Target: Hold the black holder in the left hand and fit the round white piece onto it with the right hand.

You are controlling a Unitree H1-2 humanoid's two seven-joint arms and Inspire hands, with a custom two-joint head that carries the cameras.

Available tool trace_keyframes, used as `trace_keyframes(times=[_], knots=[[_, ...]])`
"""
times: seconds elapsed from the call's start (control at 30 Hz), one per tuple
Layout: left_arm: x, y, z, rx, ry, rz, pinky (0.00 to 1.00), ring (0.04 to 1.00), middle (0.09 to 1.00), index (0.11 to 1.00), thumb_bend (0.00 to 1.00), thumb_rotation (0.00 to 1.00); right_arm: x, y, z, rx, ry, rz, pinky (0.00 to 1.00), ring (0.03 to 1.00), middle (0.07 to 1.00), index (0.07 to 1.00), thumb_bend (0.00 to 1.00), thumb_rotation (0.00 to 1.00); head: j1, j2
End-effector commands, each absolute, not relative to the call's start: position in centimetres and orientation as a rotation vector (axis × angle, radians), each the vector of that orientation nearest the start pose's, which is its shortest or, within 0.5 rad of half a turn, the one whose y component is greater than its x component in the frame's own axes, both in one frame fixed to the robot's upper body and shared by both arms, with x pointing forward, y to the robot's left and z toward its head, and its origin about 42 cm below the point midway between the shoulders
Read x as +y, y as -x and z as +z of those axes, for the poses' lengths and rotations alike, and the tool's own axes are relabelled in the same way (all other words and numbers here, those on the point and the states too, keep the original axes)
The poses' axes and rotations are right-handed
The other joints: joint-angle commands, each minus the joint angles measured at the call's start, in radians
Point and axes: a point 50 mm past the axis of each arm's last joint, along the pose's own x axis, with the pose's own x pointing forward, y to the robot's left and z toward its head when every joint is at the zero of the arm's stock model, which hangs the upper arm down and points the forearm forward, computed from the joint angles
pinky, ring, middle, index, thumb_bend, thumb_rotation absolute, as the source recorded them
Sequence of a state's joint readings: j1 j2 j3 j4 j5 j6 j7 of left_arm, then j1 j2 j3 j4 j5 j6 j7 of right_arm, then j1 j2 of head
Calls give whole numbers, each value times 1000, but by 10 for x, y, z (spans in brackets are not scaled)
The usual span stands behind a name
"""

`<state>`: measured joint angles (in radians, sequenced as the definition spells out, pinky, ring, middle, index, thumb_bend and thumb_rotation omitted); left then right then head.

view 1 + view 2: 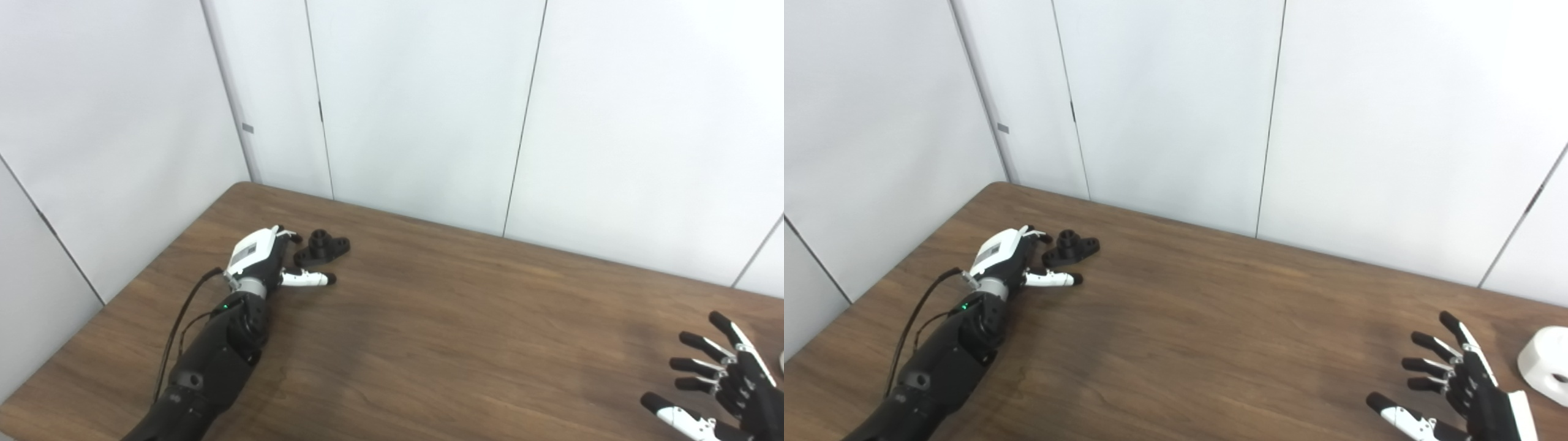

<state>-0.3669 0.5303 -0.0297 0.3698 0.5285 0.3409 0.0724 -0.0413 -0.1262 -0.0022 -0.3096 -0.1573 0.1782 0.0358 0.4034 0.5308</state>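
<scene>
The black holder (322, 247) lies flat on the brown table (429, 318) at the far left, a short round post rising from its base. My left hand (264, 258) rests on the table just left of it, fingers curled near the holder's edge, thumb stretched out in front of it, holding nothing. The round white piece (1545, 364) sits at the table's right edge, fully seen only in the right eye view. My right hand (1454, 380) hovers open to the left of the white piece, fingers spread, apart from it.
White wall panels (416, 110) stand close behind the table's far edge and along its left side. A black cable (177, 324) runs along my left forearm.
</scene>
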Motion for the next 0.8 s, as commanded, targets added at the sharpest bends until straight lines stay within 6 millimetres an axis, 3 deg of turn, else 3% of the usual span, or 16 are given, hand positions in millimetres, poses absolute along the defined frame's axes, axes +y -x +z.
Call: trace_keyframes(times=[0.0,0.17,0.3,0.33,0.4,0.47,0.63,0.77], knots=[[413,-404,171,257,-1015,308,939,1000,963,778,806,241,-240,-288,199,-248,282,12,575,667,785,912,577,0,-2,4],[410,-407,167,239,-978,305,930,987,939,737,781,170,-240,-287,199,-244,290,8,582,674,792,912,573,0,-3,8],[408,-408,161,229,-971,299,927,967,904,636,775,74,-240,-286,199,-239,286,5,573,675,794,912,570,0,-5,12],[407,-409,160,229,-978,299,928,962,901,550,626,64,-240,-286,199,-238,285,5,575,677,794,911,568,0,-5,15],[406,-409,157,227,-990,302,923,954,895,503,550,57,-241,-286,199,-237,282,4,578,677,793,909,567,0,-5,15],[404,-410,154,229,-1000,307,909,947,889,489,529,55,-240,-286,200,-238,278,4,580,675,792,906,567,0,-6,18],[403,-408,148,228,-1010,318,986,955,881,485,523,53,-241,-287,200,-240,280,-1,564,663,785,905,564,0,-5,22],[405,-407,143,217,-1067,328,972,932,868,485,523,53,-242,-288,200,-237,284,-5,558,664,789,908,560,0,-2,23]])
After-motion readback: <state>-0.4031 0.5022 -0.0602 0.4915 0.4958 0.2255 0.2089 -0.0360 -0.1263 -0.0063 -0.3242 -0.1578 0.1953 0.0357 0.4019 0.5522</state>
